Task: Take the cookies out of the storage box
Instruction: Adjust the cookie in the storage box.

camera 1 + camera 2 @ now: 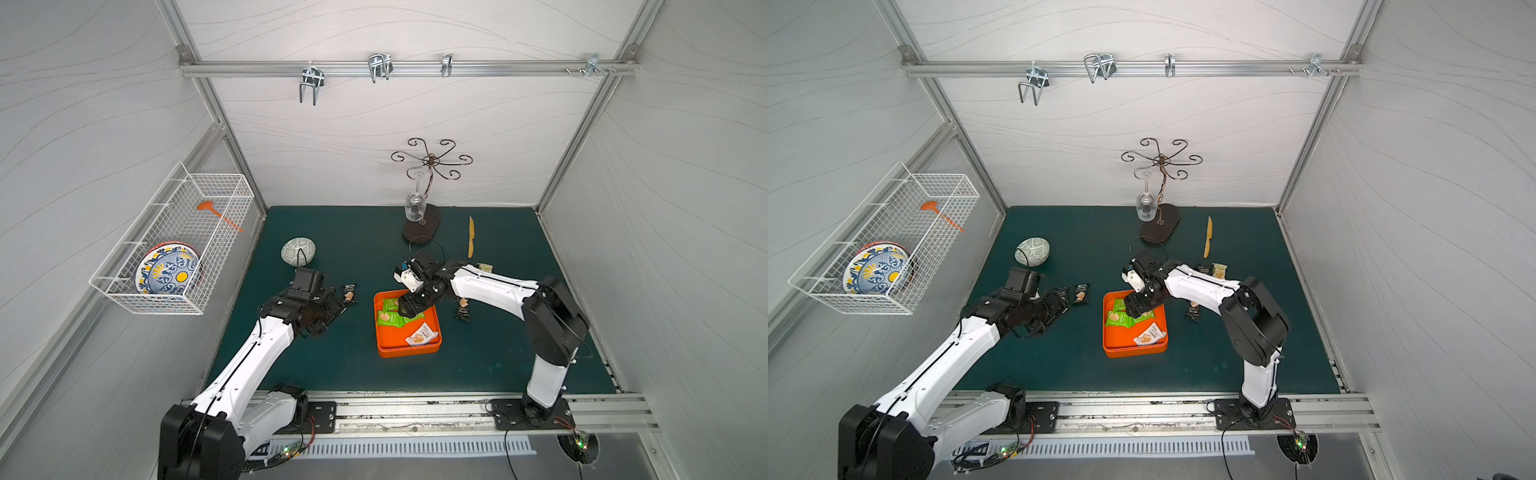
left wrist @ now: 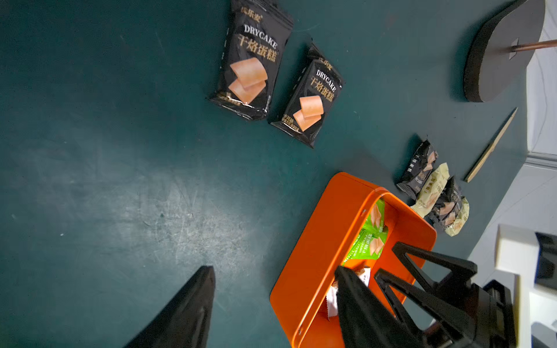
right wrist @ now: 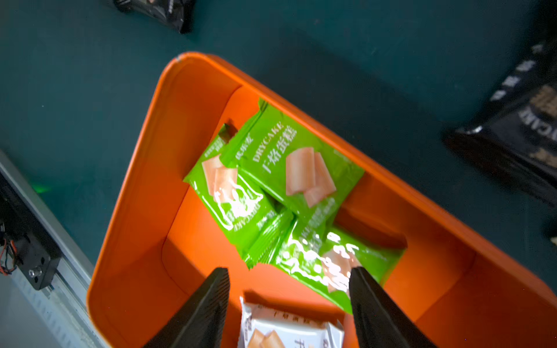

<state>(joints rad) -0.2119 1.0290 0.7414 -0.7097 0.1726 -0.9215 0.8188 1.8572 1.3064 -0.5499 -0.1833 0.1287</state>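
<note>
The orange storage box [image 1: 409,350] is set near the middle of the dark green mat [image 1: 332,365]. Several bright green DRYCAKE packets [image 3: 297,168] are seen overlapping in its far left part, while a white packet [image 1: 420,334] is laid in its near right corner. The right gripper [image 3: 288,272] is held low over the green packets inside the box, its jaws spread to a moderate gap with nothing clamped between them. The left gripper [image 2: 272,269] is kept low over the mat just left of the box, its jaws likewise parted and empty. Two black packets [image 2: 253,60] are laid side by side on the mat left of the box, just beside that gripper. A further black packet [image 1: 463,309] is found on the mat just right of the box, and a small heap of pale yellow and black packets [image 1: 1219,270] is placed farther back on the right, near a wooden knife [image 1: 471,237].
</note>
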